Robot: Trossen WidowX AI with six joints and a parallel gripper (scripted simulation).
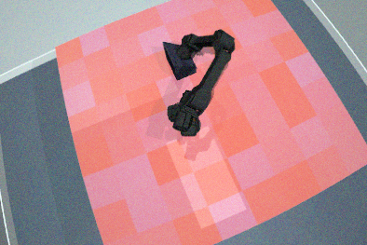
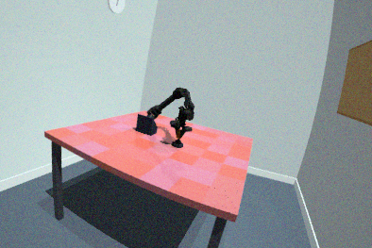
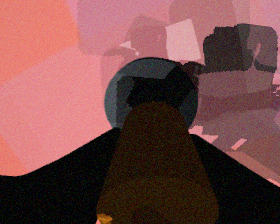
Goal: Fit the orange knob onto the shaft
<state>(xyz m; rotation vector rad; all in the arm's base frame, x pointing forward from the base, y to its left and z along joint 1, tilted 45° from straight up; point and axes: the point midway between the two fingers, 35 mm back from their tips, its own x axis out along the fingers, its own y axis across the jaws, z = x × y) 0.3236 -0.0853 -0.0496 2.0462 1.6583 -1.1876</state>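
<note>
The orange knob [image 3: 157, 167] looks dark brown in shadow in the wrist view, where it stands between the two black fingers. My gripper [image 3: 154, 137] [image 2: 178, 134] is shut on it. The round pedestal [image 3: 112, 100] [image 2: 177, 144] is a grey-blue disc beyond the knob's far end, partly covered by the knob and by dark shadow. The gripper is directly above the pedestal in the exterior view. The shaft is not visible, and I cannot tell how far the knob is down on it. In the top view the arm's wrist hides knob and pedestal.
The arm's dark wedge-shaped base [image 1: 179, 62] [image 2: 146, 124] stands on the pink and orange patchwork table [image 1: 289, 146] [image 2: 104, 157], behind the pedestal. The arm arches high from the base to the gripper. Shadows of the arm fall on the table around the pedestal.
</note>
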